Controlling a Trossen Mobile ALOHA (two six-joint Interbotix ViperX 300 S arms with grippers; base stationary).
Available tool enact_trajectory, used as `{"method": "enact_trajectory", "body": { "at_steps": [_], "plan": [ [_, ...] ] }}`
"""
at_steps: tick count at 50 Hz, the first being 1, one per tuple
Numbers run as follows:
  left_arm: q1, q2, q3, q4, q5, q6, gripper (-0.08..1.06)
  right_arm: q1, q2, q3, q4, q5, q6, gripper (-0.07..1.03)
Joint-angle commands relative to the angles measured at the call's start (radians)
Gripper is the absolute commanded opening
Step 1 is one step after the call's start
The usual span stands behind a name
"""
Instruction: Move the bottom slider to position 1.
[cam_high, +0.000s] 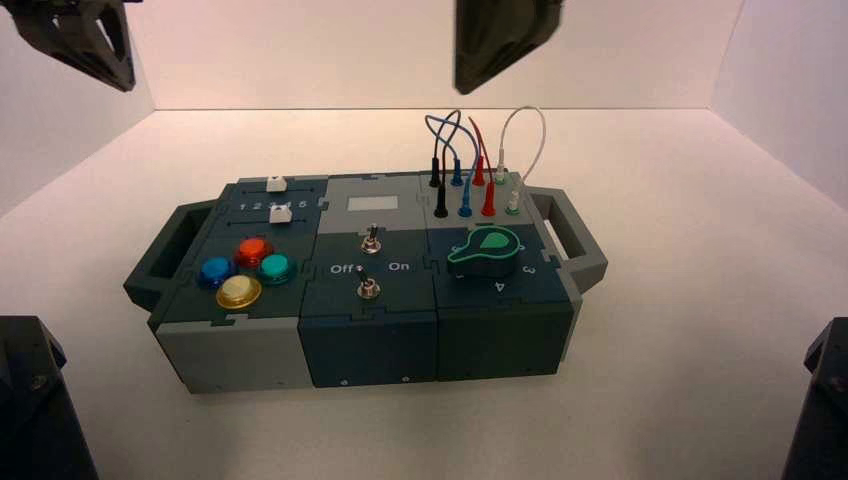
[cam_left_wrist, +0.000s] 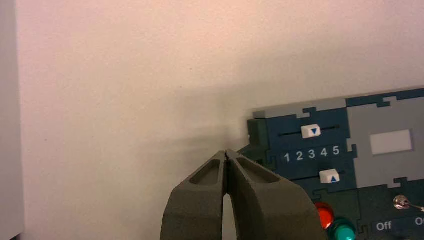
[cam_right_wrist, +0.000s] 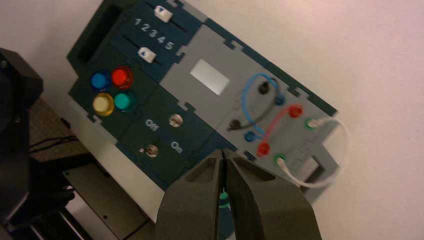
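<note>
Left gripper (cam_left_wrist: 227, 156) pressed together, hovering off the box's (cam_high: 240, 355) left end, well apart from the bottom slider (cam_left_wrist: 329, 176), which sits near 4 under the number row. Right gripper (cam_right_wrist: 223, 155) also closed, high above. Best: bring closed tips beside the knob's far side, push steadily toward position 1 (cam_left_wrist: 287, 157). No containers here.

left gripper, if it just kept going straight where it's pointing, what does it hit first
Probably bare white table. The left gripper, fingers shut, points past the dark handle end of the blue-grey control box, so it would likely miss that and the small white bottom slider knob off to the side. Depth is hard to judge.
</note>
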Motion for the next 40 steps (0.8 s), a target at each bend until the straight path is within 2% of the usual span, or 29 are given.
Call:
{"method": "enact_trajectory", "body": {
  "at_steps": [1, 10, 23, 28, 40],
  "plan": [
    [0.006, -0.017, -0.011, 0.005, 0.002, 0.003, -0.03, 0.044, 0.031, -0.057, 0.011, -0.002, 0.002, -0.02],
    [0.011, -0.017, -0.011, 0.008, 0.006, 0.005, -0.03, 0.104, 0.13, -0.104, 0.012, -0.002, 0.0, -0.02],
    [0.021, -0.017, -0.011, 0.008, 0.008, 0.006, -0.03, 0.127, 0.272, -0.187, 0.032, -0.002, 0.0, -0.02],
    [0.021, -0.017, -0.011, 0.008, 0.008, 0.008, -0.03, 0.135, 0.322, -0.224, 0.041, -0.002, -0.009, -0.02],
    [0.021, -0.017, -0.012, 0.008, 0.008, 0.009, -0.03, 0.167, 0.405, -0.295, 0.048, 0.0, -0.009, -0.02]
  ]
}}
